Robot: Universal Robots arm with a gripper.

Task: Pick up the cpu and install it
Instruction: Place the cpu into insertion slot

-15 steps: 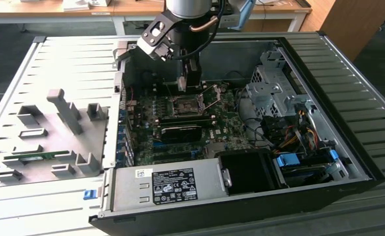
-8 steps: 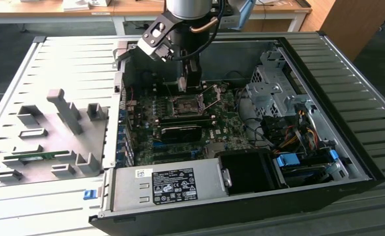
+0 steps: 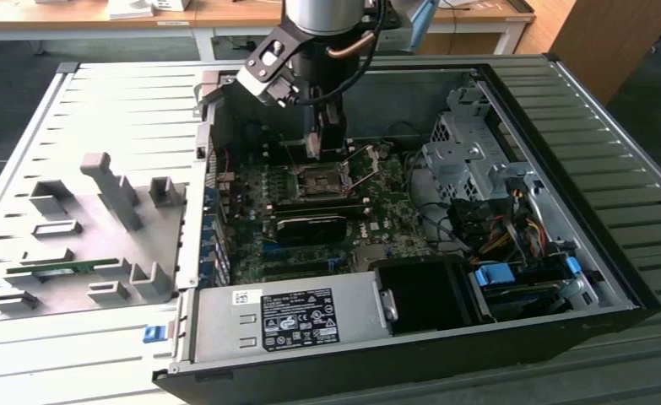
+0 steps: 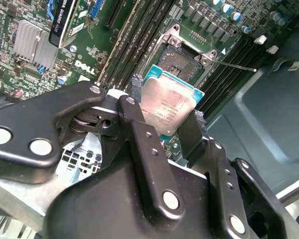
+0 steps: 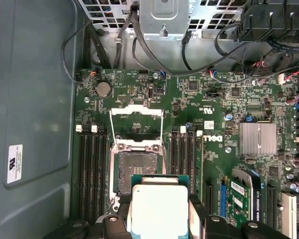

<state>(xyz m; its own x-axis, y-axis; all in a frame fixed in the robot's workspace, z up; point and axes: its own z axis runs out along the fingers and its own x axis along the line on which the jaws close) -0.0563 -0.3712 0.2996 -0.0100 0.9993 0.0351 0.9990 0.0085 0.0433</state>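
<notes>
The cpu, a flat square chip with a silvery top and green edge, is held flat between my gripper's two black fingers. In the first wrist view the cpu hovers just short of the open socket, whose metal load plate is flipped back. The socket and its thin lever lie beyond the chip in the second wrist view. In the exterior view my gripper hangs inside the open computer case, just above the socket.
Memory slots flank the socket. A black-labelled power supply sits at the case's near end, with a drive cage and cables on the exterior view's right. A grey fixture tray holding a green memory stick lies left.
</notes>
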